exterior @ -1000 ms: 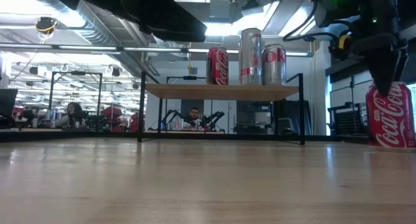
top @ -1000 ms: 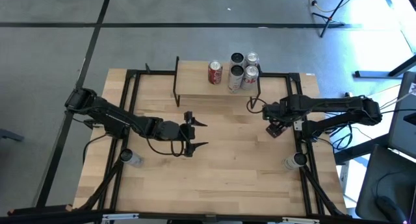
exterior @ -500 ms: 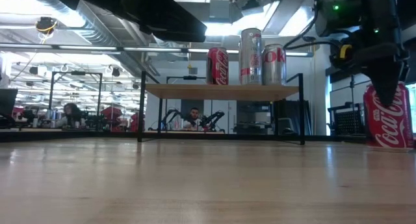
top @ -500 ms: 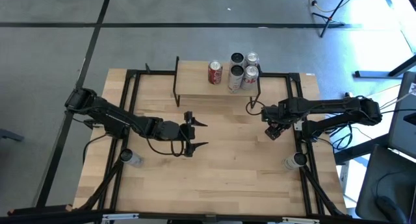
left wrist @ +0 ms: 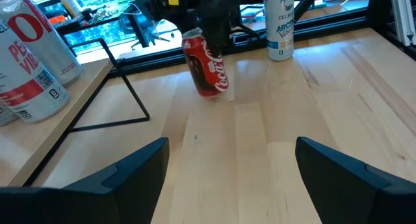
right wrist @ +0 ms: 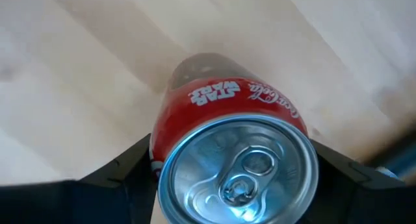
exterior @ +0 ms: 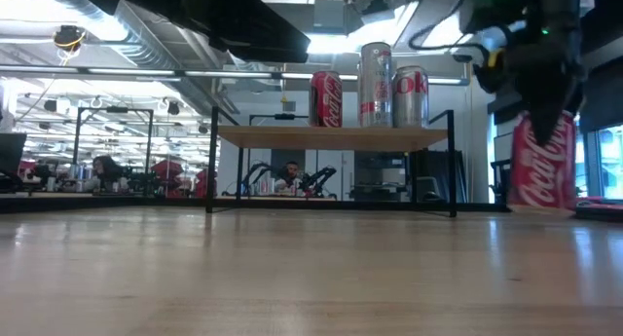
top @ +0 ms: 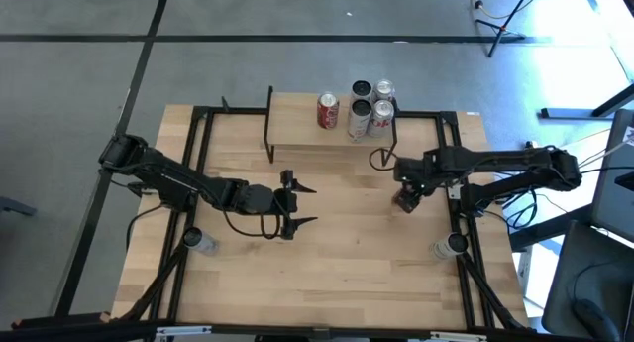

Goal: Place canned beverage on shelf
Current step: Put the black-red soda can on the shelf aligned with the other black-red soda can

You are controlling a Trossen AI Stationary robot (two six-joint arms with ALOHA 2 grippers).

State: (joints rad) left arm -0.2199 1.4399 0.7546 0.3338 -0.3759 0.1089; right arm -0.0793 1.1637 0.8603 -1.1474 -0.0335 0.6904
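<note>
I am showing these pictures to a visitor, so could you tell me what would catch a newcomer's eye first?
First, the red Coca-Cola can, tilted and clamped in the right pincer near the table's right side. Next, the cluster of cans already standing on the shelf at the table's far edge. The left pincer waits open at mid-table.

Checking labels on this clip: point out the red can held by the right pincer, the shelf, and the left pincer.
red can (exterior: 543, 170), low view, on its printed side wall.
shelf (exterior: 331, 137), low view, on the board's front edge.
left pincer (top: 300, 205), high view, midway between its open fingertips.
</note>
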